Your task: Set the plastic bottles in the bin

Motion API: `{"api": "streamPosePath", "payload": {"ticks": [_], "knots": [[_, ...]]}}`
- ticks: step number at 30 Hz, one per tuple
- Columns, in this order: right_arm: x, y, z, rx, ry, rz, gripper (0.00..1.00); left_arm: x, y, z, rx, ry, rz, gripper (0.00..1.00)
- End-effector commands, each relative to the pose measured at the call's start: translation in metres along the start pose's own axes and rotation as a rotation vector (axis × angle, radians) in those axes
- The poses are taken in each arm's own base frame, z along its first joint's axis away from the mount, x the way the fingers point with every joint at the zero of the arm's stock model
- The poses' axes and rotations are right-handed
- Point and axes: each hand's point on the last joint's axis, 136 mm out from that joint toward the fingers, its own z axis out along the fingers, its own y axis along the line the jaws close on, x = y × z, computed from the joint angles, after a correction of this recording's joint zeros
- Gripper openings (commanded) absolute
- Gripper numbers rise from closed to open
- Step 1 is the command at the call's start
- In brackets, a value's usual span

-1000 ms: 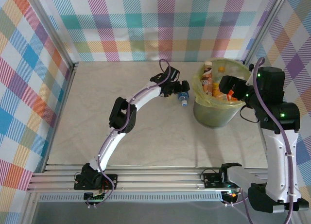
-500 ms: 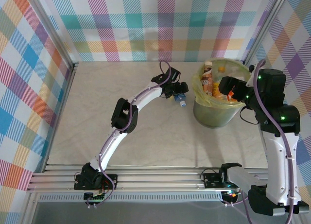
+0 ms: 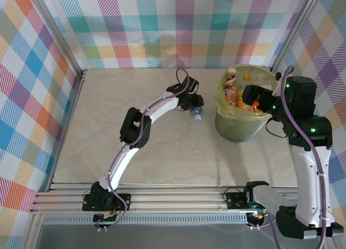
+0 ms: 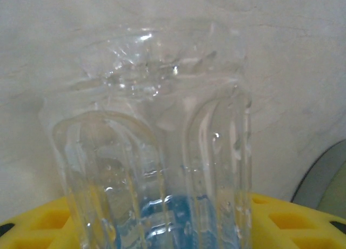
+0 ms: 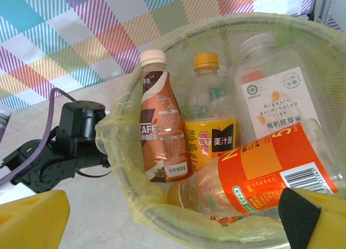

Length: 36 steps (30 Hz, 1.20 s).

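The left claw (image 3: pixel 195 109) pinches a clear bottle (image 4: pixel 157 152) on the table (image 3: pixel 178 157), just beside the bin (image 3: pixel 238 131). The right claw (image 3: pixel 255 101) hangs wide open above the bin, where other bottles (image 5: pixel 162 125) lie.

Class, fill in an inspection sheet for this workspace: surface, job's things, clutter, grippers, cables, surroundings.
surface: pale marbled table; no spills seen.
job's things: clear bottle on the table, left of the bin; the bin holds at least four bottles, among them a brown-label bottle and an orange-label bottle.
clutter: nothing seen.
grippers: left gripper straddles the clear bottle, grip unsure; right gripper open, at the bin's rim.
cables: purple cable arches over the left wrist.
surroundings: plaid walls; metal rails at the near edge.
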Motion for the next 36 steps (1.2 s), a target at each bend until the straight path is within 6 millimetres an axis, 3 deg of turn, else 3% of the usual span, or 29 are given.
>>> {"api": "streamPosePath", "payload": {"ticks": [1, 4, 8, 13, 21, 27, 36], "knots": [[-0.004, 0.005, -0.001, -0.027, -0.017, 0.005, 1.00, -0.041, -0.015, -0.063, 0.035, -0.152, 0.068, 0.47], [-0.003, 0.006, 0.000, -0.033, -0.010, 0.009, 1.00, -0.053, -0.015, -0.097, 0.031, -0.231, 0.147, 0.46], [-0.002, 0.013, 0.002, -0.076, 0.000, 0.022, 1.00, -0.066, -0.029, -0.155, 0.066, -0.348, 0.296, 0.45], [0.001, 0.039, 0.002, -0.225, 0.028, 0.046, 1.00, -0.064, -0.052, -0.226, 0.170, -0.475, 0.446, 0.45], [0.006, 0.095, 0.002, -0.580, 0.104, 0.099, 1.00, -0.021, -0.082, -0.304, 0.433, -0.566, 0.656, 0.45], [0.014, 0.115, 0.005, -0.649, 0.144, 0.076, 1.00, 0.012, -0.090, -0.346, 0.562, -0.607, 0.788, 0.45], [0.036, 0.166, 0.015, -0.746, 0.230, -0.015, 1.00, 0.055, -0.104, -0.371, 0.733, -0.542, 0.900, 0.44]]}}
